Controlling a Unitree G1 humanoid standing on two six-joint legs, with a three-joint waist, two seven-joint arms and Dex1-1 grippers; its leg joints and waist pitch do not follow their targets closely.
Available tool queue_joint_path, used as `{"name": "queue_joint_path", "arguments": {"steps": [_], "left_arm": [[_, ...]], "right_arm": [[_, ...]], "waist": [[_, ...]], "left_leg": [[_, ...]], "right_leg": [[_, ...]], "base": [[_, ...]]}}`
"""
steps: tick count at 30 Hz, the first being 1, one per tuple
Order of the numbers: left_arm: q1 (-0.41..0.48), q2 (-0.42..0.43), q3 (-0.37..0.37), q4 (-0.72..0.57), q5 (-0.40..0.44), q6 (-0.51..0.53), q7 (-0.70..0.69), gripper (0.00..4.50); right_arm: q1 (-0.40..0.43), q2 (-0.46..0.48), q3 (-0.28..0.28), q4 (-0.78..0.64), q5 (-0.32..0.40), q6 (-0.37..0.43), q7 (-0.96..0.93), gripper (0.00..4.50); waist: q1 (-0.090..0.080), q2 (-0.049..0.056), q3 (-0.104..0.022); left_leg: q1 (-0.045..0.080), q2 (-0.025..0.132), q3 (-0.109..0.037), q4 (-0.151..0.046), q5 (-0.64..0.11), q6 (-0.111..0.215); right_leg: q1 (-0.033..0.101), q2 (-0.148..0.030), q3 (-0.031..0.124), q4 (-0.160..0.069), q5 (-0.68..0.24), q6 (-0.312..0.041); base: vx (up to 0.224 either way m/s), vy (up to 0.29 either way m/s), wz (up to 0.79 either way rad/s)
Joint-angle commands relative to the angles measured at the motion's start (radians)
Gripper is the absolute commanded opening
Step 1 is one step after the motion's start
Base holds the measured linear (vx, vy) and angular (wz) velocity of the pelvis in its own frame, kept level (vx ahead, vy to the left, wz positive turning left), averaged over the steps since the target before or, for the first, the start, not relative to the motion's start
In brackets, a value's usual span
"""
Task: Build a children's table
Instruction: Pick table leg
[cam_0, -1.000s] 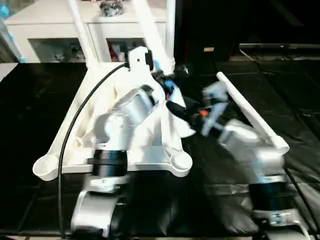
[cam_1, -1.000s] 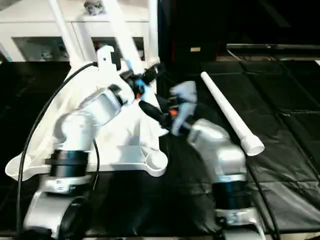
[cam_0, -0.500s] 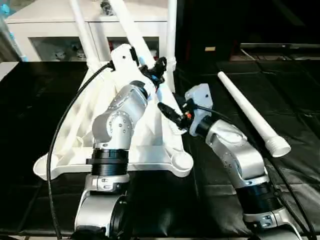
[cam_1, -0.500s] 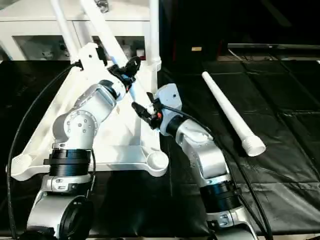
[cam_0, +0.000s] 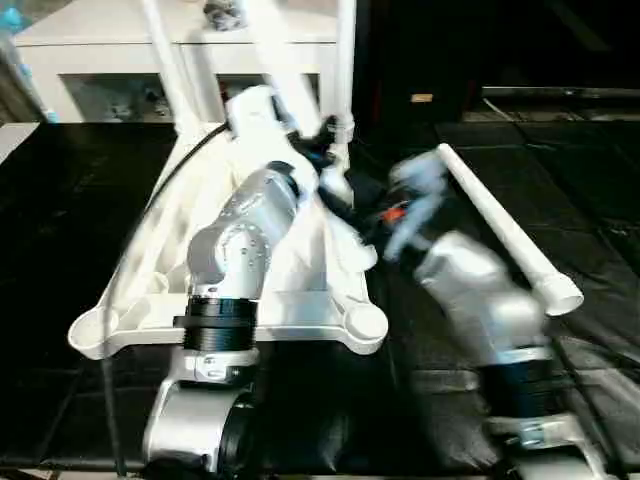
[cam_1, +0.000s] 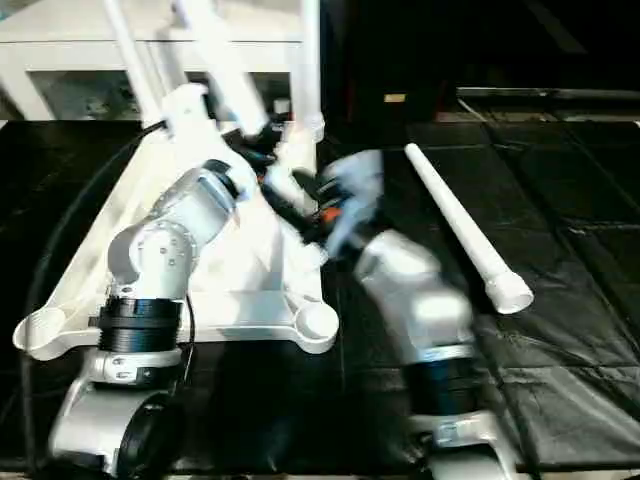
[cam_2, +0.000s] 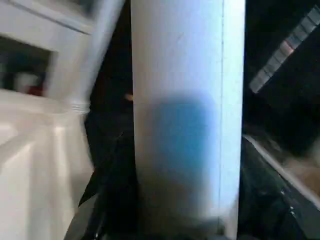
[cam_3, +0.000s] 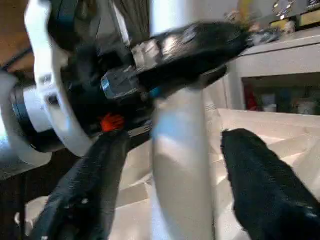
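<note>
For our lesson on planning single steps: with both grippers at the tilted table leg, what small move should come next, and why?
Probably draw the right gripper back off the tilted leg. Its fingers stand open either side of it, while the left gripper is closed on that leg; a loose leg lies on the mat.

Cabinet (cam_0: 120, 45): white, with glass doors, standing at the far side; small items sit inside.
Floor mat (cam_0: 80, 200): black, in panels, glossy.
Dark object (cam_0: 222, 12): on the cabinet top.
</note>
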Motion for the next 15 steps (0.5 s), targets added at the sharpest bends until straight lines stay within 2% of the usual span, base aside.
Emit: {"name": "queue_joint_path", "arguments": {"steps": [1, 3, 6, 7, 9, 10, 13, 15], "left_arm": [[-0.018, 0.030, -0.015, -0.023, -0.036, 0.038, -0.082, 1.85], [-0.018, 0.058, -0.010, -0.042, -0.083, 0.080, -0.160, 1.85], [-0.022, 0.090, -0.003, -0.056, -0.132, 0.122, -0.257, 1.85], [-0.030, 0.121, -0.001, -0.066, -0.177, 0.154, -0.335, 1.85], [-0.034, 0.137, -0.003, -0.068, -0.196, 0.167, -0.374, 1.85], [-0.039, 0.161, -0.011, -0.074, -0.227, 0.188, -0.437, 1.85], [-0.041, 0.176, -0.018, -0.089, -0.269, 0.212, -0.509, 1.85], [-0.042, 0.185, -0.025, -0.108, -0.301, 0.229, -0.573, 1.85]], "right_arm": [[-0.013, -0.034, -0.021, -0.031, 0.048, 0.050, 0.063, 3.59], [-0.021, -0.076, -0.037, -0.038, 0.093, 0.100, 0.108, 3.80], [-0.034, -0.110, -0.053, -0.045, 0.129, 0.143, 0.132, 3.95], [-0.041, -0.151, -0.038, -0.049, 0.140, 0.184, 0.170, 3.98], [-0.044, -0.172, -0.030, -0.051, 0.148, 0.206, 0.189, 3.98], [-0.045, -0.206, -0.009, -0.056, 0.163, 0.237, 0.234, 3.98], [-0.046, -0.227, 0.004, -0.049, 0.174, 0.258, 0.277, 3.98], [-0.050, -0.242, 0.008, -0.034, 0.202, 0.282, 0.324, 3.98]], "waist": [[0.003, -0.009, -0.076], [0.001, -0.014, -0.076], [0.003, -0.014, -0.075], [0.002, -0.018, -0.076], [0.005, -0.016, -0.076], [0.004, -0.019, -0.074], [0.006, -0.017, -0.075], [0.007, -0.020, -0.075]], "left_leg": [[0.008, 0.018, -0.003, -0.059, -0.100, 0.066], [0.007, 0.016, -0.001, -0.058, -0.106, 0.062], [0.007, 0.017, 0.000, -0.057, -0.105, 0.059], [0.007, 0.017, 0.000, -0.057, -0.103, 0.056], [0.010, 0.016, 0.001, -0.056, -0.091, 0.057], [0.009, 0.016, 0.002, -0.057, -0.102, 0.056], [0.010, 0.019, 0.002, -0.057, -0.101, 0.052], [0.009, 0.019, 0.002, -0.057, -0.099, 0.053]], "right_leg": [[0.070, -0.038, 0.035, -0.062, -0.111, -0.202], [0.073, -0.039, 0.034, -0.063, -0.127, -0.207], [0.070, -0.042, 0.034, -0.064, -0.154, -0.217], [0.071, -0.041, 0.034, -0.063, -0.159, -0.215], [0.069, -0.039, 0.035, -0.061, -0.157, -0.219], [0.070, -0.039, 0.034, -0.063, -0.166, -0.217], [0.069, -0.041, 0.035, -0.060, -0.167, -0.220], [0.071, -0.043, 0.035, -0.060, -0.165, -0.227]], "base": [[0.000, 0.000, 0.00], [0.000, 0.000, 0.00], [0.000, 0.000, 0.00], [0.000, 0.000, 0.00], [0.000, 0.000, 0.00], [0.000, 0.000, 0.00], [0.000, 0.000, 0.00], [0.000, 0.000, 0.00]]}}
